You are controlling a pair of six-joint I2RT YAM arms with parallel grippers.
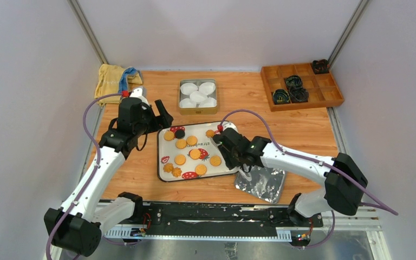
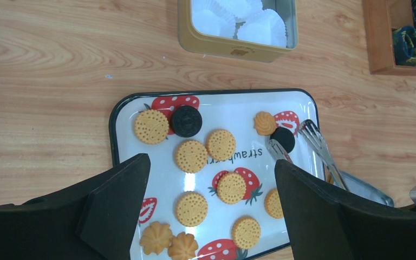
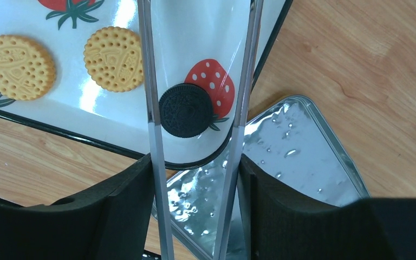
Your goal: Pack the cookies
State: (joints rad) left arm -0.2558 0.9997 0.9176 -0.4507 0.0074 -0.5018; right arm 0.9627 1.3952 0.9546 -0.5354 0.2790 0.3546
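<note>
Cookies (image 1: 195, 154), about a dozen small flat rounds, mostly golden-orange, lie spread over a white strawberry-print tray (image 1: 160, 162) at the middle of the wooden table. Two flower-shaped ones sit toward the tray's 7 o'clock corner, and there is a black one near 11 o'clock. My right gripper (image 3: 195, 184) is clenched on a pair of metal tongs (image 3: 148, 81), whose two blades straddle another black cookie (image 3: 186, 110) near the tray's 2 o'clock corner. One blade looks to be against the cookie's edge and the other stands well clear of it. From the wrist view I can tell that the pinch has not closed. My left gripper (image 2: 211, 173) hangs above the tray with fingers spread wide and nothing between them. A shiny metal lid (image 1: 260, 184) lies just off the tray at 4 o'clock. A tin (image 1: 197, 111) of white paper cups (image 1: 197, 96) stands at 12 o'clock. I judge each cookie light, rigid and brittle, likely to chip or snap under a hard squeeze, and its thin rim likely to slip on smooth steel over the glossy tray. The hold I would want is across the full diameter, blades low against the rim, with gentle pressure only.
</note>
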